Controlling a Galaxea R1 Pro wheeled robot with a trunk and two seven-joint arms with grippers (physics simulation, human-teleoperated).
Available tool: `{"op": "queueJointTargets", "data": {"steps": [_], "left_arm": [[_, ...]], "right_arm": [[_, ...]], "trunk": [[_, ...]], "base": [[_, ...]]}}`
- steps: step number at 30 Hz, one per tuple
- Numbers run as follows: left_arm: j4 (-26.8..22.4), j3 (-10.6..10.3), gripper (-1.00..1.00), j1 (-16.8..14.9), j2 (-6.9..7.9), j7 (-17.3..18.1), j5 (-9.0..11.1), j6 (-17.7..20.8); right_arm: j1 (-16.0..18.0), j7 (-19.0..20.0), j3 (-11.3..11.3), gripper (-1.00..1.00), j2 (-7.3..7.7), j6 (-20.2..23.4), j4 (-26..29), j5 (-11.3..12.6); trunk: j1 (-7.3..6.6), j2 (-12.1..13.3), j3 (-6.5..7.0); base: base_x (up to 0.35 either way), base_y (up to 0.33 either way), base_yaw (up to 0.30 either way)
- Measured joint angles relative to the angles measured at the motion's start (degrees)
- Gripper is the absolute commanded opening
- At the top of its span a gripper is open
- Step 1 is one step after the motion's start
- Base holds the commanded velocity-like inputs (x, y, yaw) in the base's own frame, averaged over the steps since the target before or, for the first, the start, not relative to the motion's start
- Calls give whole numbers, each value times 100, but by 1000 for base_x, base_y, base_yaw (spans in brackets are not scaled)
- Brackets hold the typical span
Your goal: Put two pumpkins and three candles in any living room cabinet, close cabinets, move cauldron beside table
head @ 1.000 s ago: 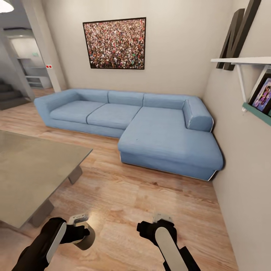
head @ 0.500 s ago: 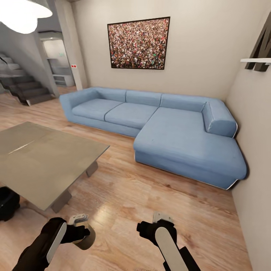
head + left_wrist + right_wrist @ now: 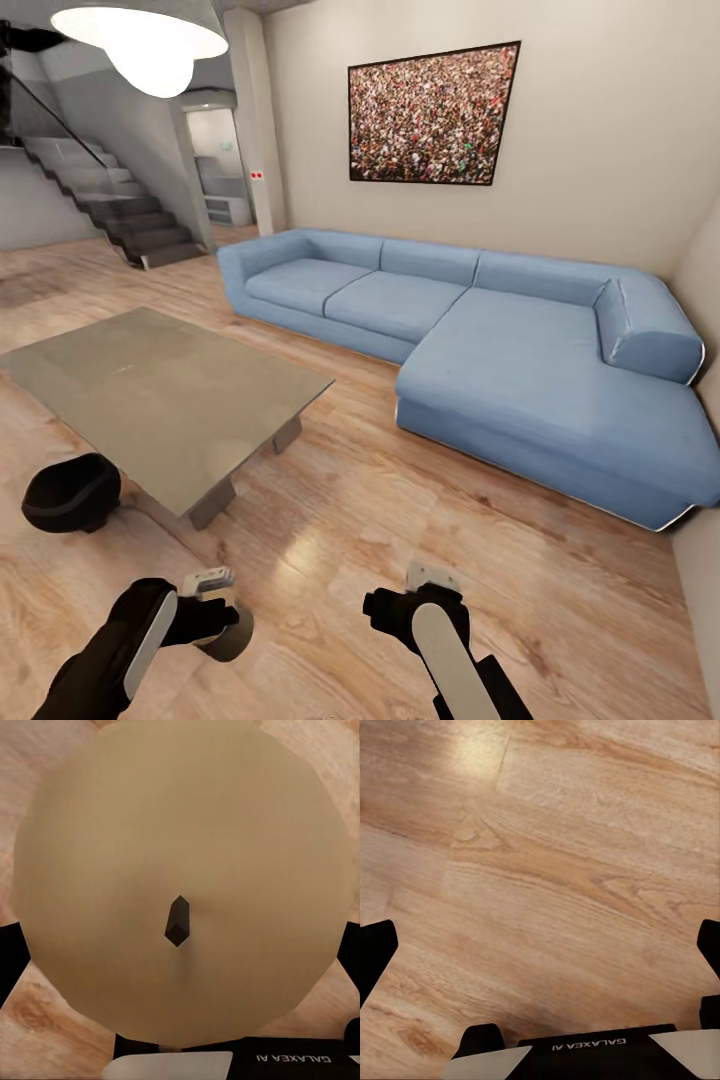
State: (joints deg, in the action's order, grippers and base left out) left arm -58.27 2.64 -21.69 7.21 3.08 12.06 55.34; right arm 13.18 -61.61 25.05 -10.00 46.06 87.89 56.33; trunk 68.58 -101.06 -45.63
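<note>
- candle (image 3: 180, 892): a stout pale beige cylinder with a short dark wick (image 3: 177, 921), pinched in the left gripper (image 3: 215, 615), low at the near left over the wood floor (image 3: 340, 520).
- the left wrist view looks straight down on its round flat top, a black fingertip (image 3: 13, 956) at each side; the head view gives just its rounded side (image 3: 232, 628) beside the gripper.
- cauldron (image 3: 70, 492): squat, matte black, wide mouthed, on the floor touching or just beside the near left corner of the table (image 3: 160, 395).
- right gripper (image 3: 430, 580): spread, holding nothing; its wrist view shows bare floor between black tips (image 3: 375, 952).
- far right: a blue sofa (image 3: 480, 350), a picture (image 3: 432, 115) above it.
</note>
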Motion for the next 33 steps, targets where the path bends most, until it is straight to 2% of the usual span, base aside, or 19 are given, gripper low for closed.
{"op": "queueJointTargets", "data": {"steps": [9, 33], "left_arm": [[0, 0, -100, -1, -4, 0, -4, -6], [69, -5, -100, 2, 5, 30, 7, -78]], "right_arm": [[0, 0, 0, 100, 0, 8, 0, 0], [0, 0, 0, 100, 0, 9, 0, 0]], "trunk": [[0, 0, 0], [0, 0, 0]], "base": [[-127, 0, 290], [-7, 2, 290]]}}
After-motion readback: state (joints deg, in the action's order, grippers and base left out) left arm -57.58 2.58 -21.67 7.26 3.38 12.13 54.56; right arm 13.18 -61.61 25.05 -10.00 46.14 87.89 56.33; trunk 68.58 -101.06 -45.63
